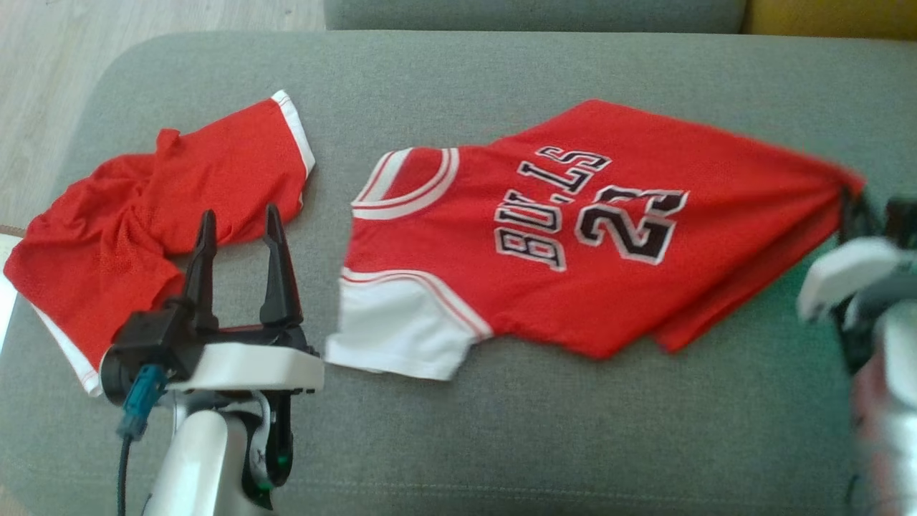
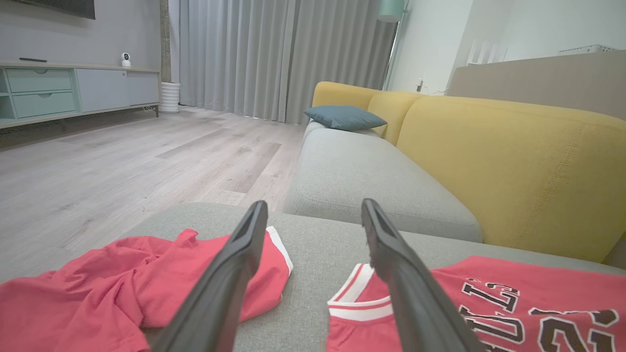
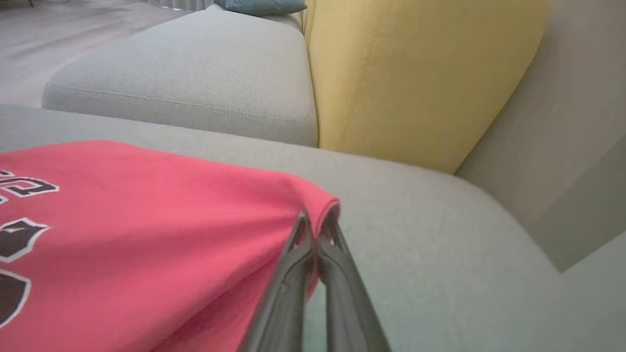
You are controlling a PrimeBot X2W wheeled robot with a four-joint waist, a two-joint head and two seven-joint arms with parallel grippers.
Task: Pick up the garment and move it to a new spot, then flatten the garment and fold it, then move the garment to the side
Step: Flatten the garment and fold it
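Observation:
The garment (image 1: 716,215) is a red jersey with white trim and "BULLS 23" lettering, lying mostly spread out on the grey sofa cushion (image 1: 501,444). My right gripper (image 1: 849,195) is shut on its far right corner, and the cloth bunches into folds there. In the right wrist view the right gripper (image 3: 317,221) pinches the red edge of the jersey (image 3: 146,220). My left gripper (image 1: 240,215) is open with nothing in it, over the cushion just left of the jersey's collar. In the left wrist view, the left gripper (image 2: 314,205) points between the jersey (image 2: 489,288) and a second red piece.
Crumpled red shorts (image 1: 179,193) lie at the cushion's left end, also in the left wrist view (image 2: 98,288). The cushion's left edge drops to wooden floor (image 1: 43,86). A yellow backrest (image 3: 415,73) and another grey seat (image 3: 186,83) stand beyond.

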